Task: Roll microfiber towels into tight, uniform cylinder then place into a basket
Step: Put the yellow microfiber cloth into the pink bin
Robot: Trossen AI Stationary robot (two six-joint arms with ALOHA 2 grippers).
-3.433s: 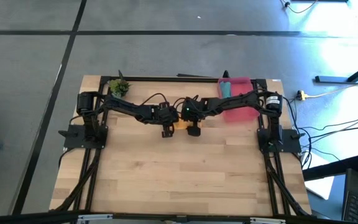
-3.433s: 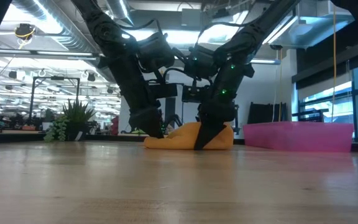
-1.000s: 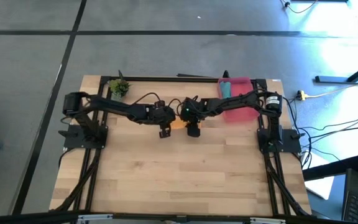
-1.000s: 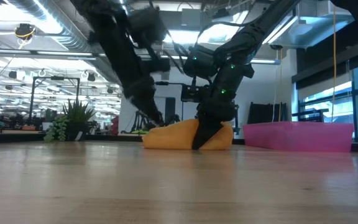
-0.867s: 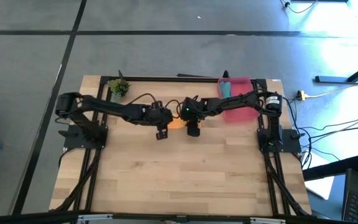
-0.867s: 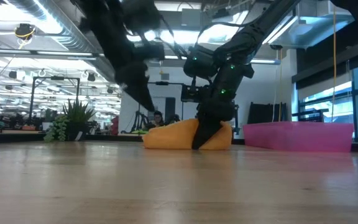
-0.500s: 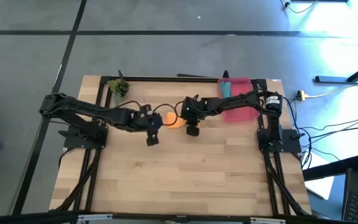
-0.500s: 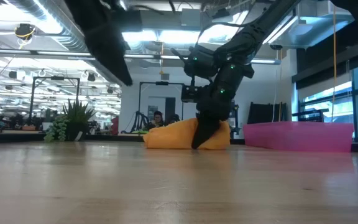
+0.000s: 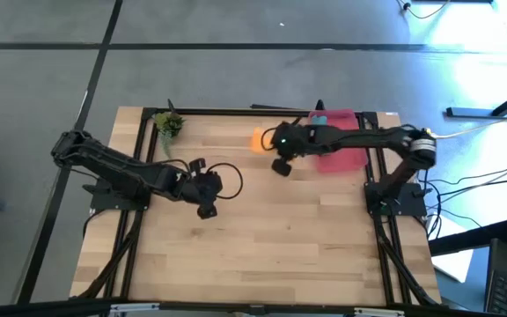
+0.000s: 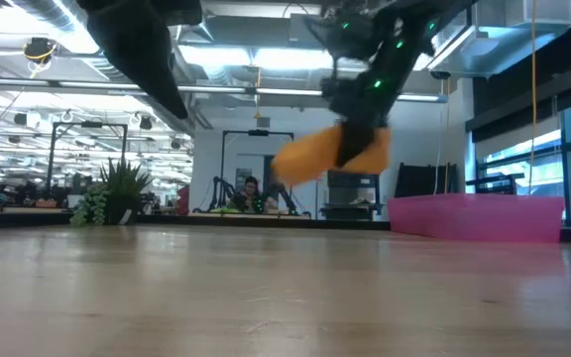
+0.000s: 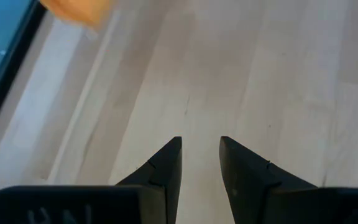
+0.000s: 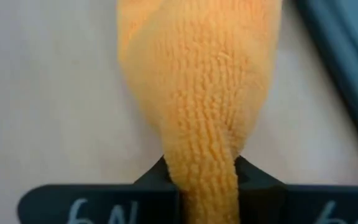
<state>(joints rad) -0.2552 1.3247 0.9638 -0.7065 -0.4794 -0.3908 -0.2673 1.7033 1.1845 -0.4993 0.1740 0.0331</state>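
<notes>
right pincer (image 12: 201,180) pinches orange towel (image 12: 197,81); low view shows it airborne.

Count of items on and over the table, by kind.

Towels: two, one orange towel (image 9: 259,138) rolled and lifted off the wood, one teal towel (image 9: 319,125) lying in the tray. Trays: one pink tray (image 9: 346,159) at the far right of the table (image 9: 280,238). Plants: one small green plant (image 9: 169,123) at the far left corner. Robot arms: two, each with one gripper, so two grippers: left gripper (image 9: 204,211), right gripper (image 9: 279,166). People: probably one, seated far back in the room in the low view, small and hard to make out (image 10: 253,189).
</notes>
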